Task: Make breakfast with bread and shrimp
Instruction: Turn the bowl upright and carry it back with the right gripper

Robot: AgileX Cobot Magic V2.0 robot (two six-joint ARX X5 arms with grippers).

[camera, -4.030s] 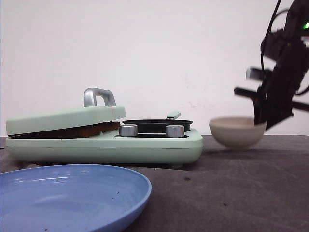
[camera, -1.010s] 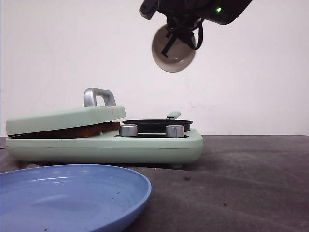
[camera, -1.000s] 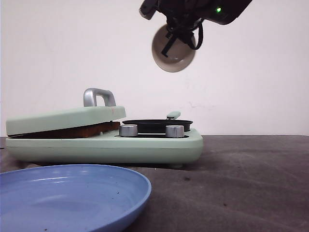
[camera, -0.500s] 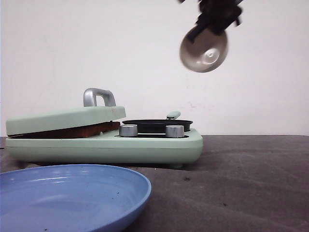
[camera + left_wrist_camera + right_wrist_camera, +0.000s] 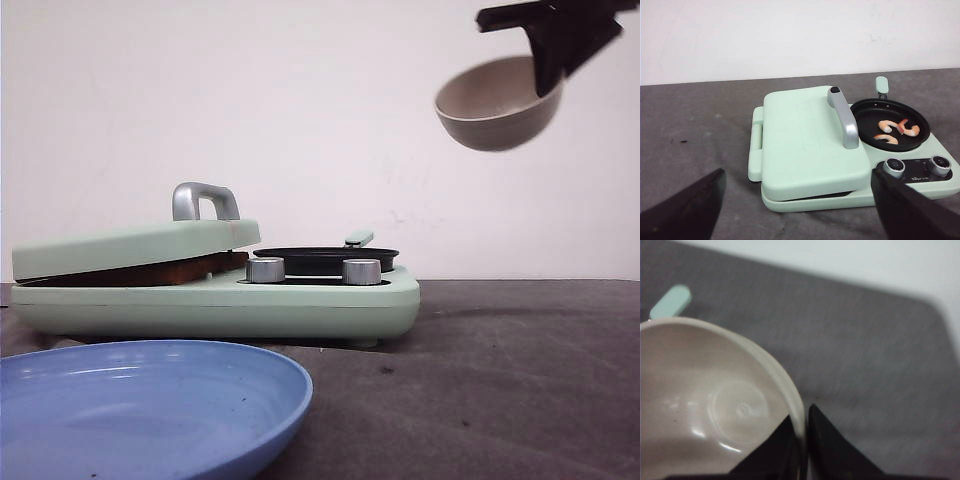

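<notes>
Orange-red shrimp [image 5: 899,129] lie in the pan [image 5: 890,124] — well apart from the right claw [image 5: 548,45], clamped on the bowl [image 5: 497,102].

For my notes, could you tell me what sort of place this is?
Probably a staged test bench, not a kitchen: a breakfast maker with shrimp in its pan and a blue plate on a dark mat before a blank wall.

Mint-green two-part cooker [image 5: 215,300] sits on the dark grey bench [image 5: 500,380], left of centre. Its closed hinged lid with metal handle [image 5: 844,116] covers the left half; round black pan [image 5: 890,124] sits on the right half, orange-white curled shrimp [image 5: 897,130] lying in it. Round blue plate [image 5: 140,405] lies near, in front of the cooker. Beige bowl [image 5: 497,102] hangs high at right, held on its rim by the right claw [image 5: 801,440], well above the bench.
</notes>
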